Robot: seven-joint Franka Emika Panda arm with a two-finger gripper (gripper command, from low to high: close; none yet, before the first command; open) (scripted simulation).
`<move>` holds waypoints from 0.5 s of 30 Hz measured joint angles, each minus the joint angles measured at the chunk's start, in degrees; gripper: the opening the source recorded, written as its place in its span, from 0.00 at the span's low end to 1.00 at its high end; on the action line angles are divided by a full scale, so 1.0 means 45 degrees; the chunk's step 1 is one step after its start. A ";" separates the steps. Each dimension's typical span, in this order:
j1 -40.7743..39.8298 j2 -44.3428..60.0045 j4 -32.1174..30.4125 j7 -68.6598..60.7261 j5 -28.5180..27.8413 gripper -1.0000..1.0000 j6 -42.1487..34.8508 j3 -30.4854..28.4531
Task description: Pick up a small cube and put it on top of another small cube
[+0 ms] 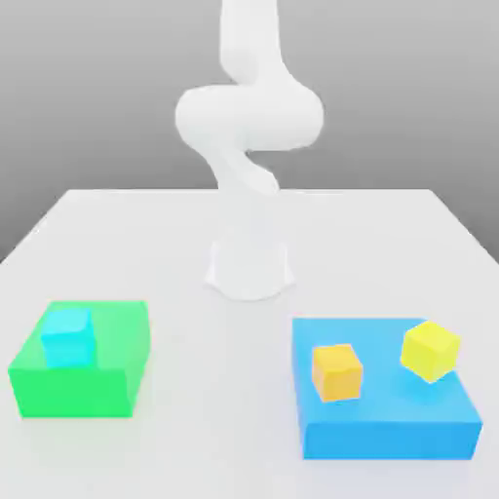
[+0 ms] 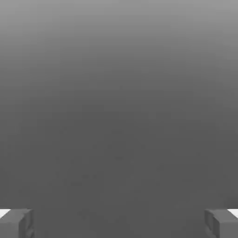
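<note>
On the blue platform (image 1: 390,429), near the arm's base (image 1: 249,271) toward the exterior view's right, an orange cube (image 1: 337,371) and a yellow cube (image 1: 430,350) are sitting well apart; a cyan cube (image 1: 67,336) is resting on the green platform (image 1: 78,385). These cubes are looking light, rigid and smooth, probably best pinched across two flat opposite faces. From the hand view the gripper (image 2: 119,223) is showing its fingers (image 2: 16,222) spread wide, holding nothing, while the exterior view is giving the cubes' layout.
</note>
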 joint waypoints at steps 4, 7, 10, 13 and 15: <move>-0.0105 0.1892 0.0433 0.1295 0.0107 0.50 0.0305 0.0833; -0.0157 0.3255 0.0746 0.2338 0.0041 0.50 0.0527 0.1470; -0.0179 0.4621 0.1057 0.3473 -0.0158 0.50 0.0752 0.2113; -0.0141 0.6005 0.1369 0.4705 -0.0499 0.50 0.0973 0.2723; -0.0053 0.6942 0.1578 0.5588 -0.0814 0.50 0.1116 0.3073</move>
